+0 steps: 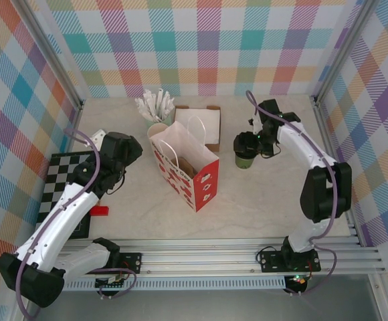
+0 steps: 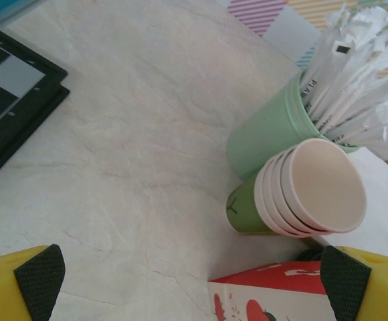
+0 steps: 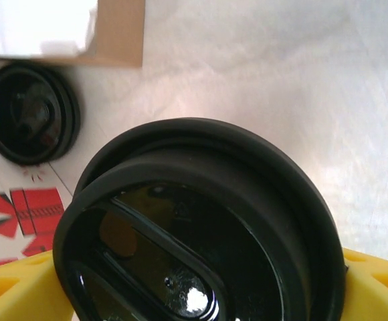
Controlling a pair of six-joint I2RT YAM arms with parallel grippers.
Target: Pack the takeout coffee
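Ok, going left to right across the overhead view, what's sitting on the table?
Checkerboard → paper bag → coffee.

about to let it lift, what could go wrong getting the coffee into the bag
1. The right gripper has its fingers on either side of the coffee, up at its lid. A squeeze there could pop the lid or let it slip.
2. The handles stand over the open mouth of the bag, so the coffee may snag on them.
3. The bag stands free, so a bump could tip it.
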